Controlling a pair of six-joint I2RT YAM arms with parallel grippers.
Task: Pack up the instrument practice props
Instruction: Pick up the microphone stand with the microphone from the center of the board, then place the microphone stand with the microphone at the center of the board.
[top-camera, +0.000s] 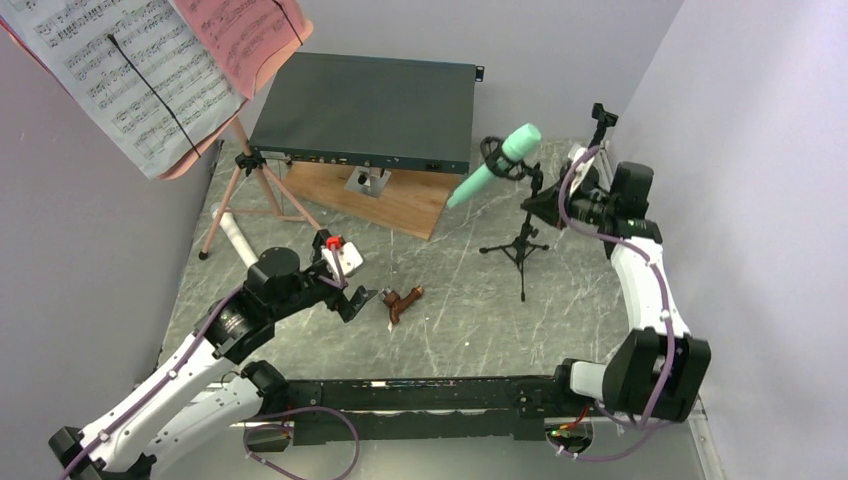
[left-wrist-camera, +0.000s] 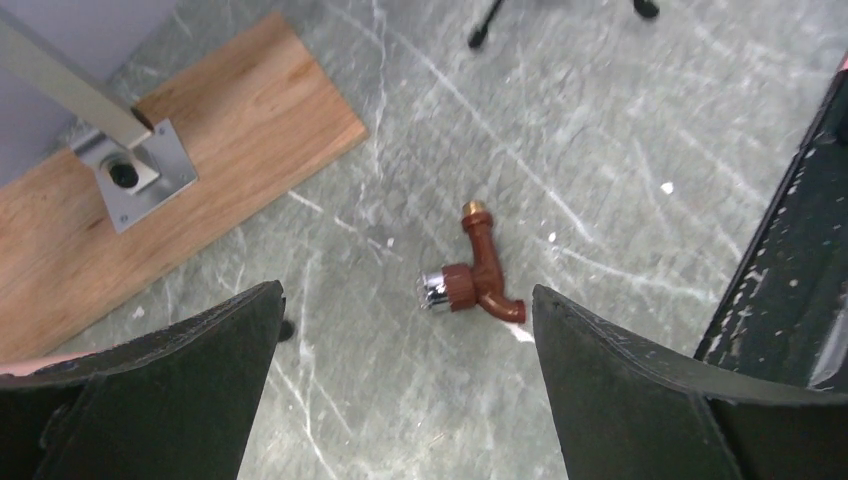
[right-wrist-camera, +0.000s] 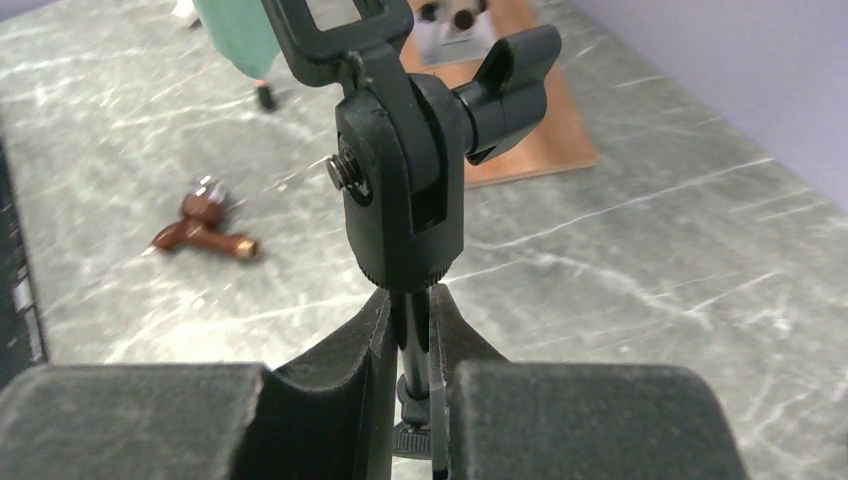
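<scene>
Mint microphone (top-camera: 495, 165) sits tilted in its black mic mount (right-wrist-camera: 400, 190) on the right of the desk (top-camera: 470, 300), where the right gripper (right-wrist-camera: 410, 345) has its jaws clamped on the thin stem (right-wrist-camera: 411, 318) below, which we lose between them. Our left gripper (left-wrist-camera: 405, 295) hangs, jaws wide apart, over a small brown piece (left-wrist-camera: 478, 280); the white microphone (top-camera: 232, 232) lies half hidden behind that arm.

The sheet-music pages (top-camera: 120, 80) run off the top-left edge. In the right wrist view the mint microphone (right-wrist-camera: 240, 35) is cropped at the top. The brown piece (right-wrist-camera: 205, 228) there is blurred. The mic stand post (right-wrist-camera: 411, 305) is hidden lower down inside the right tool (right-wrist-camera: 411, 335).
</scene>
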